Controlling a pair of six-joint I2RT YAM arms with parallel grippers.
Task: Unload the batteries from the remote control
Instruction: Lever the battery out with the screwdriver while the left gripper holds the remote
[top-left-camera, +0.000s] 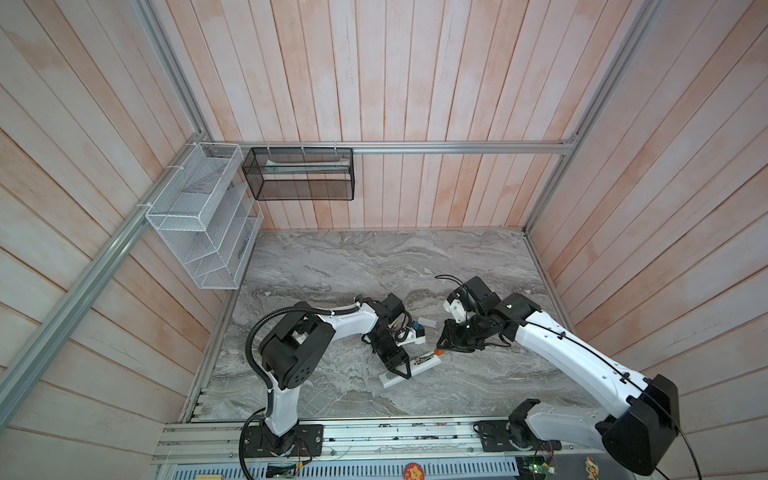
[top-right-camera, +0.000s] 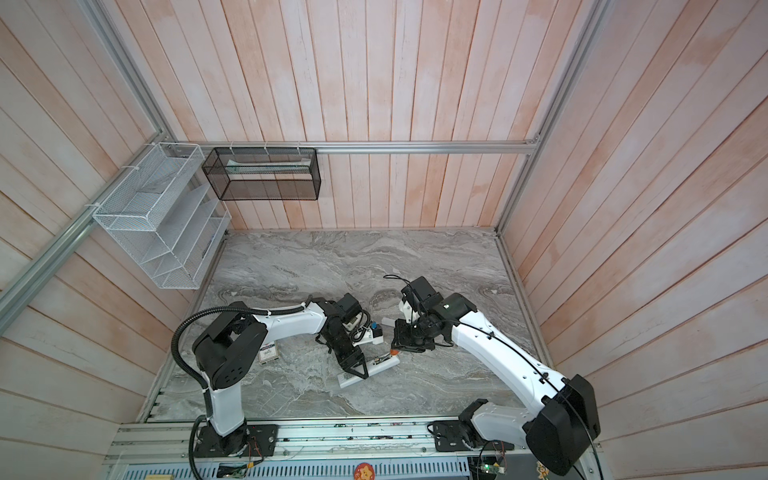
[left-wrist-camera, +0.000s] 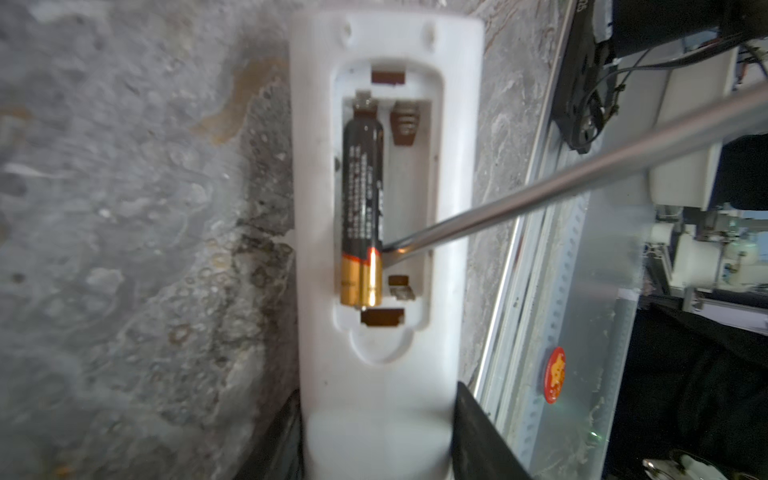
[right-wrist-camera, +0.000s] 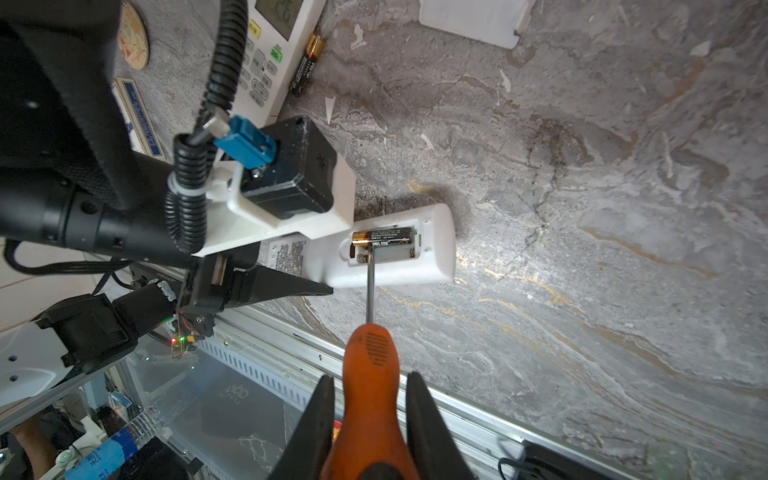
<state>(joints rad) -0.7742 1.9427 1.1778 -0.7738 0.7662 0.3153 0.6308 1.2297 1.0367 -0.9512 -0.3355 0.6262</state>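
The white remote control (left-wrist-camera: 386, 374) lies back up on the marble table, its battery bay uncovered. One black-and-gold battery (left-wrist-camera: 361, 199) sits in one slot of the bay; the slot beside it is empty. My left gripper (left-wrist-camera: 376, 419) is shut on the remote's end away from the bay, and in both top views it (top-left-camera: 401, 372) is on the remote (top-left-camera: 428, 362). My right gripper (right-wrist-camera: 370, 376) is shut on the orange-handled screwdriver (right-wrist-camera: 372, 353). The steel tip touches the battery (right-wrist-camera: 384, 237) at its gold end. A loose battery (right-wrist-camera: 306, 64) lies on the table.
A second remote (right-wrist-camera: 270, 50) with a display lies next to the loose battery. A small white cover (right-wrist-camera: 469, 16) lies farther back on the table. A card (top-right-camera: 269, 354) lies under the left arm. Wire baskets (top-left-camera: 199, 216) hang on the left wall. An aluminium rail (right-wrist-camera: 457, 407) edges the table's front.
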